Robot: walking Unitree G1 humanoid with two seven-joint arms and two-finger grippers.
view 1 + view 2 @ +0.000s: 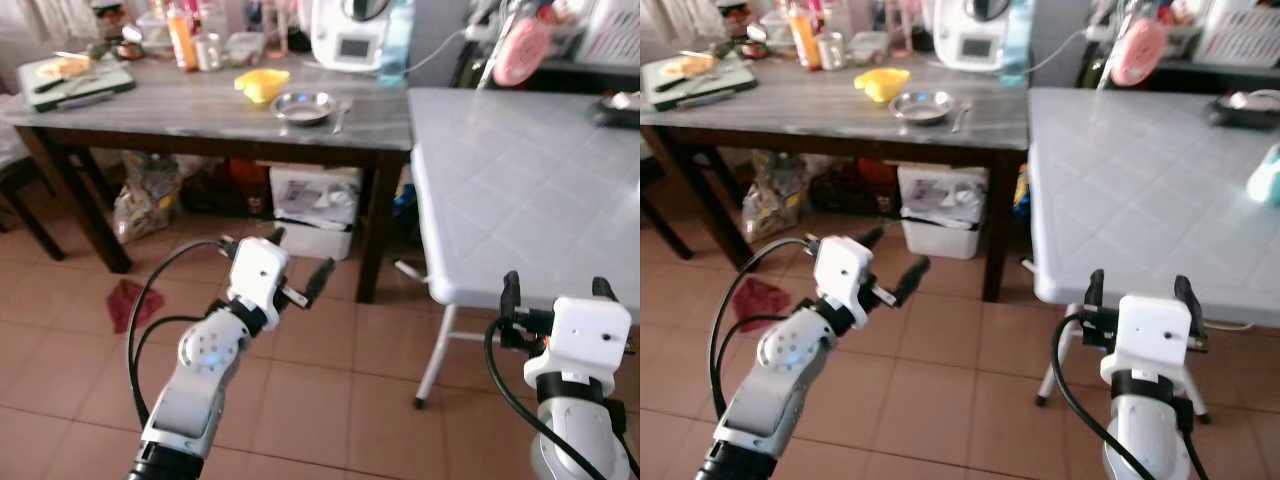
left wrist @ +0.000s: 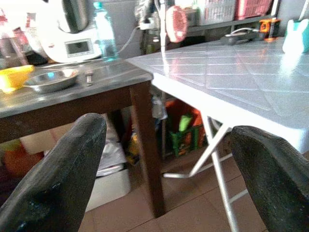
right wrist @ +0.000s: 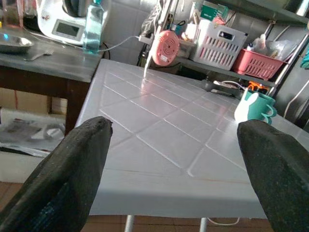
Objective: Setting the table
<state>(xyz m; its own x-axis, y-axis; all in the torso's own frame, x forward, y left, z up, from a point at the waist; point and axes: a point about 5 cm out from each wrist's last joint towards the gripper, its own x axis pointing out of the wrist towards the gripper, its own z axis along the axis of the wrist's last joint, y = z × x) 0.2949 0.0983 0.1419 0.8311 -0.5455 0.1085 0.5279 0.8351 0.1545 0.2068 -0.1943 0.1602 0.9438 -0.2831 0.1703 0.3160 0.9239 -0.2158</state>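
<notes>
A shallow round steel plate (image 1: 303, 106) sits in the upper middle of the head view, on a long grey wooden table (image 1: 190, 110) with dark legs, and a metal spoon (image 1: 341, 115) lies just beside it on the right. A yellow plastic bowl (image 1: 261, 84) rests near the plate on its left, with a white kitchen appliance (image 1: 348, 34) behind them at the top of the frame. A white folding plastic table (image 1: 520, 190) with a moulded diamond pattern fills the right half, butted against the grey table's end. The left gripper (image 1: 297, 266) hovers a little above table height in the middle over the terracotta tiled floor (image 1: 320, 380), fingers spread wide and holding nothing, well short of the plate. The right gripper (image 1: 554, 288) stands at the lower right just before the white table's near edge, its fingers likewise parted and empty, well apart from the plate. A teal and white cup (image 3: 255, 107) stands far across the white table
</notes>
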